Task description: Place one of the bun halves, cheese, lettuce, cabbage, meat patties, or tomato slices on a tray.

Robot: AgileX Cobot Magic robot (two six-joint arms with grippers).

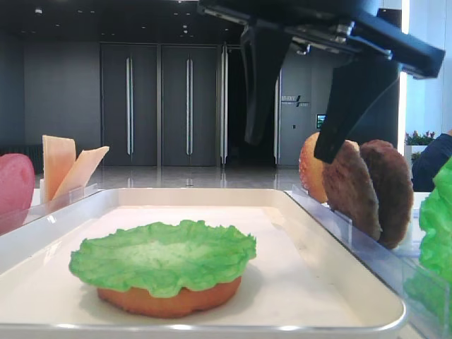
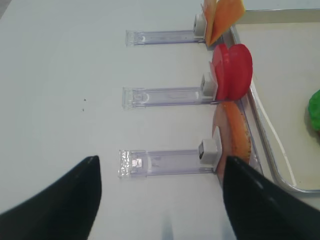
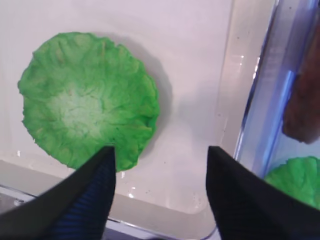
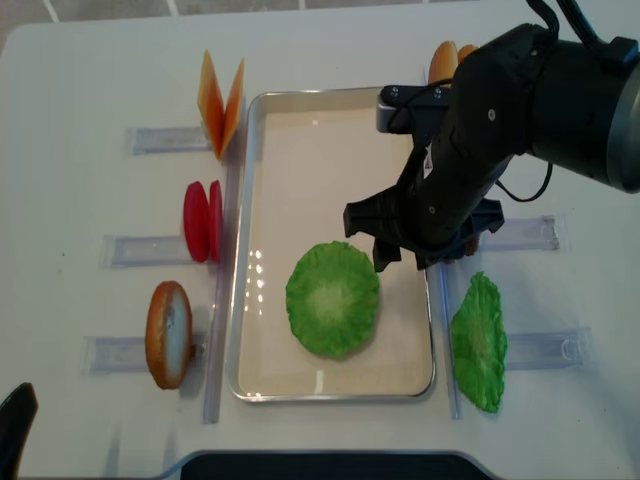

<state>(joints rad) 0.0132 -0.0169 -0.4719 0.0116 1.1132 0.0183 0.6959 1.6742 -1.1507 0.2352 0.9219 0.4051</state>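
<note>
A green lettuce leaf (image 4: 332, 298) lies on a bun half (image 1: 169, 300) in the white tray (image 4: 300, 130). My right gripper (image 4: 405, 258) hovers over the tray just right of the leaf, open and empty; its fingers (image 1: 261, 92) hang above the tray's far right side. In the right wrist view the lettuce (image 3: 85, 97) lies ahead and left of the open gripper (image 3: 160, 148), with bare tray (image 3: 200, 75) between the tips. My left gripper (image 2: 160, 160) is open and empty over the table, left of a racked bun half (image 2: 232, 135).
Left of the tray stand cheese slices (image 4: 220, 100), tomato slices (image 4: 202, 222) and a bun half (image 4: 168, 333) in clear racks. On the right stand more bun halves (image 4: 445, 60), meat patties (image 1: 367, 187) and another lettuce leaf (image 4: 478, 340).
</note>
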